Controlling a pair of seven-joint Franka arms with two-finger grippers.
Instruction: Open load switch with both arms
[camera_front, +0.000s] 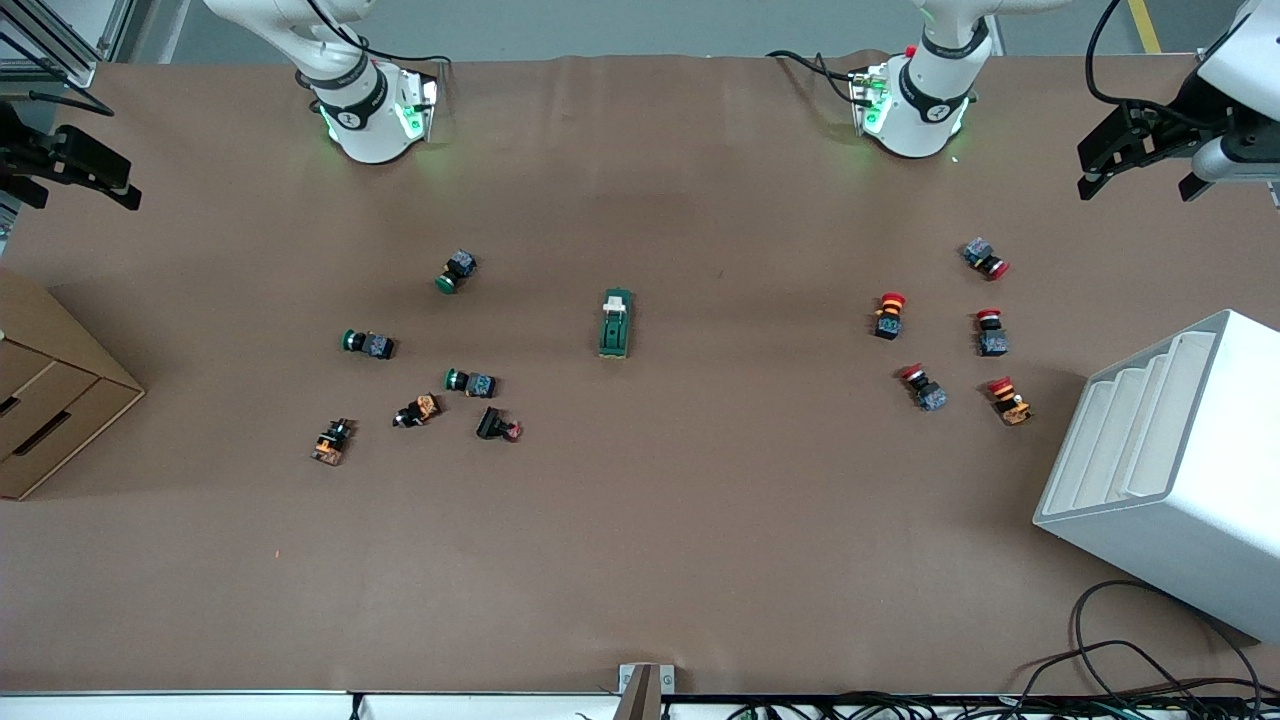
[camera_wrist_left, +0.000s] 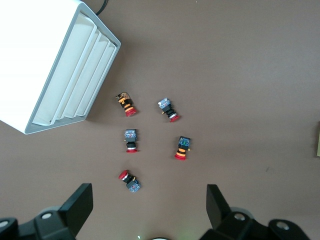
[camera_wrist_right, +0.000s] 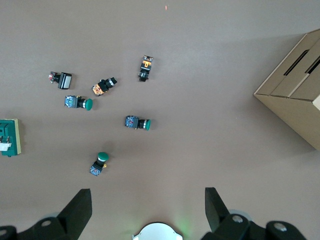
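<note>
The load switch (camera_front: 616, 324), a dark green block with a white lever piece at one end, lies flat at the middle of the table; it also shows at the edge of the right wrist view (camera_wrist_right: 10, 137). My left gripper (camera_front: 1138, 185) hangs open high over the left arm's end of the table, above the red-capped buttons, its jaws (camera_wrist_left: 148, 205) wide apart and empty. My right gripper (camera_front: 80, 198) hangs open high over the right arm's end, jaws (camera_wrist_right: 147, 207) wide apart and empty. Neither gripper is close to the switch.
Several red-capped buttons (camera_front: 945, 330) lie toward the left arm's end, beside a white slotted rack (camera_front: 1170, 470). Green-capped and orange buttons (camera_front: 420, 370) are scattered toward the right arm's end, where a cardboard drawer box (camera_front: 40, 400) stands. Cables (camera_front: 1120, 660) trail at the table's near edge.
</note>
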